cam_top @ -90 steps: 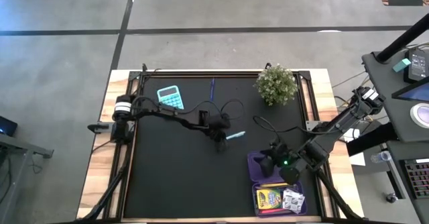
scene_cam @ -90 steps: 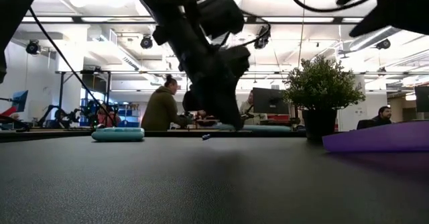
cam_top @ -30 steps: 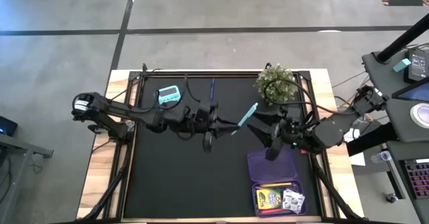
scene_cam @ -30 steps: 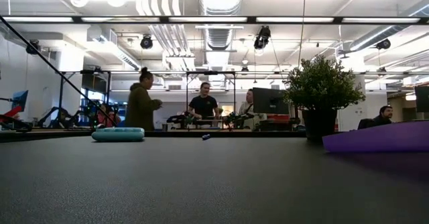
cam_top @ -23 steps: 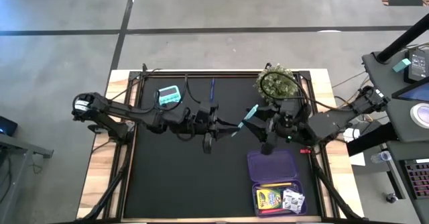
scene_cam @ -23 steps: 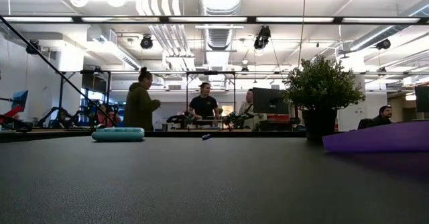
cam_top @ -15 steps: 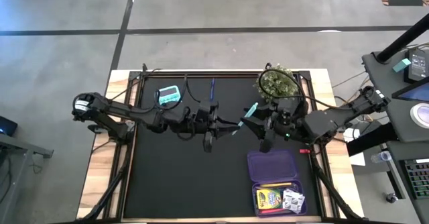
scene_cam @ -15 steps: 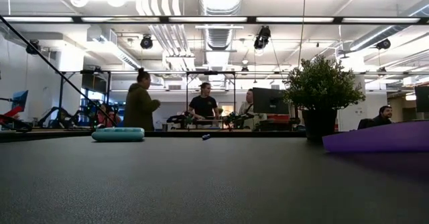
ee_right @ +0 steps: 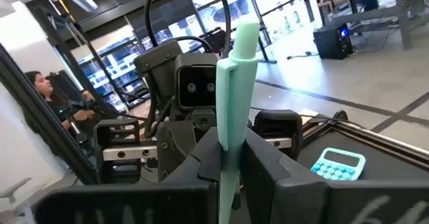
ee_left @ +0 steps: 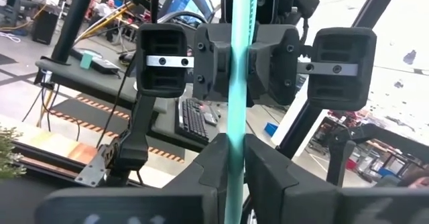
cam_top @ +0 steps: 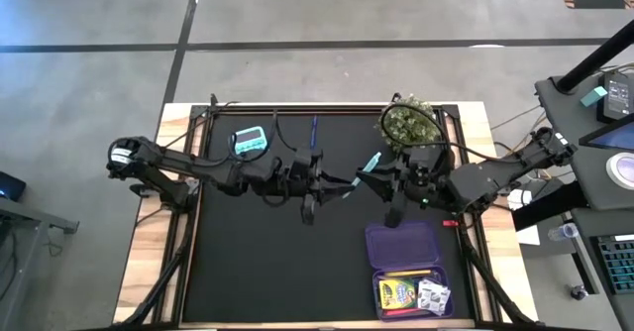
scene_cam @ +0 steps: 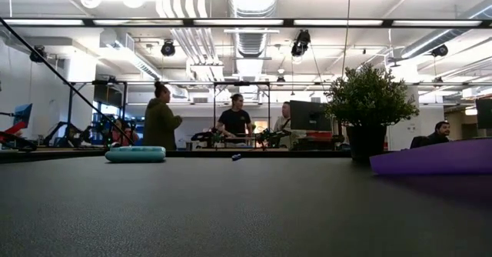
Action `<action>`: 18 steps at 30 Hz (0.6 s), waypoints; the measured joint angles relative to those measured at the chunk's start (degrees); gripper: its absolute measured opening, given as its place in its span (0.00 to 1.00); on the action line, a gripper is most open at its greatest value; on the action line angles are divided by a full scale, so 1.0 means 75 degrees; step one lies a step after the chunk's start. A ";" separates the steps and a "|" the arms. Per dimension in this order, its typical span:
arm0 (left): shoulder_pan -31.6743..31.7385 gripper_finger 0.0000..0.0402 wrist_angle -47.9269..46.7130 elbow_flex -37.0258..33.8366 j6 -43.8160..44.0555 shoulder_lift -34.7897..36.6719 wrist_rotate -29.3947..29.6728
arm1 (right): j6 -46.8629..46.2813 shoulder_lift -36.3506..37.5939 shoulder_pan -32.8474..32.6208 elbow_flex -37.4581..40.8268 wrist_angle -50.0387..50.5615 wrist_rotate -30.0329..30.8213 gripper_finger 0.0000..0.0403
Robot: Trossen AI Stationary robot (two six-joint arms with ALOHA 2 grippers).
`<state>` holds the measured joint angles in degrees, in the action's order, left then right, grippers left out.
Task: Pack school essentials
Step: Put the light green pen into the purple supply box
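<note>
A mint-green pen (cam_top: pixel 363 171) hangs in the air over the middle of the black table, clear of it. My left gripper (cam_top: pixel 346 187) comes at it from the table's left and my right gripper (cam_top: pixel 371 172) from the right; both are shut on it. The left wrist view shows the pen (ee_left: pixel 238 83) running between my own fingers and, farther along, through the right gripper (ee_left: pixel 238 58). A crayon box (cam_top: pixel 396 293) and a white packet (cam_top: pixel 433 294) lie in the open purple case (cam_top: pixel 401 243). A blue pen (cam_top: pixel 314 131) lies on the table near the far edge. My left gripper pinches the pen's lower part (ee_left: pixel 234 158) between its two fingers, which lie across the pen and come level from the table's left. The pen is lifted clear of the table. My right gripper pinches the pen's shaft just below its clip (ee_right: pixel 228 140) between its two fingers, reaching in from the table's right and lying across the pen. The capped end (ee_right: pixel 245 36) sticks out beyond the fingers.
A teal calculator (cam_top: pixel 249 141) lies at the far left of the mat. A potted plant (cam_top: pixel 408 123) stands at the far right, just behind the right arm. In the low view people stand in the room beyond the table.
My right gripper has gone toward the table's left, up to the pen that the left gripper holds aloft, and has shut on it. The pen has stayed where it was, slanted and clear of the table.
</note>
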<state>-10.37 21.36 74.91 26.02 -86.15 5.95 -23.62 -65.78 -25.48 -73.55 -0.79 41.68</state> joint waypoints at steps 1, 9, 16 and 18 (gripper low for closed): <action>-0.0003 0.08 -0.0014 0.0000 0.0012 0.0000 -0.0005 | -0.0069 0.0000 0.0000 -0.0001 0.0008 -0.0016 0.05; 0.0018 0.30 -0.1185 0.0000 0.0022 0.0003 -0.0058 | -0.0992 0.0050 0.0070 0.0001 0.1119 0.0068 0.05; 0.0402 0.41 -0.3673 0.0000 0.0288 0.0005 0.0060 | -0.5014 0.0414 0.0097 -0.0176 0.5672 -0.0896 0.05; 0.0605 0.42 -0.4253 0.0000 0.0475 -0.0080 0.0092 | -0.6180 0.0310 -0.0010 -0.0167 0.6761 -0.1864 0.05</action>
<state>-5.83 -10.54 74.91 29.59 -86.75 6.64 -69.97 -63.45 -25.55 -74.80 49.92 27.70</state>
